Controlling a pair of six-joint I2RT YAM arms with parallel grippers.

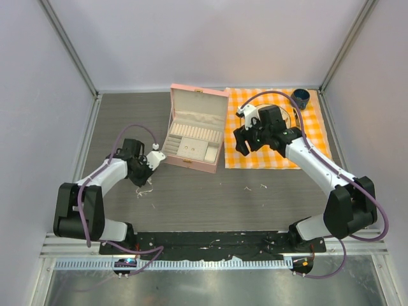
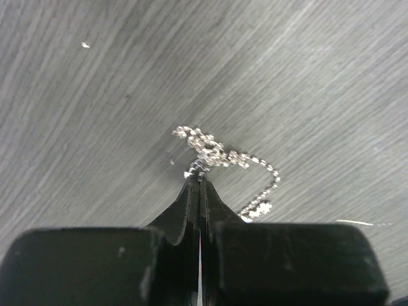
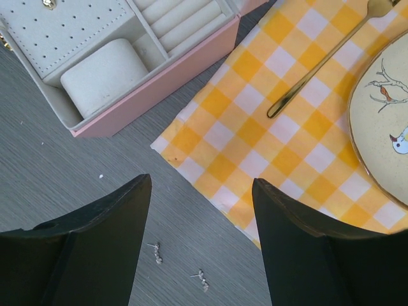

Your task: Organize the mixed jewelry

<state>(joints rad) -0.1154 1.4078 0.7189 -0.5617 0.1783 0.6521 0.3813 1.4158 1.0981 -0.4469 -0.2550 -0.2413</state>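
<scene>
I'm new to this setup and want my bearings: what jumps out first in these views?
The open pink jewelry case stands mid-way across the grey table, a yellow checked cloth to its right. The left gripper is shut on a thin silvery chain lying on the tabletop; the open right gripper hovers over the cloth's left part, behind two tiny earrings.

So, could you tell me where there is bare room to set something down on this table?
Bare table lies left of the pink case, and in front of it, between the chain and the two tiny earrings. The checked cloth is crowded with plate, gold cutlery and cup.
</scene>
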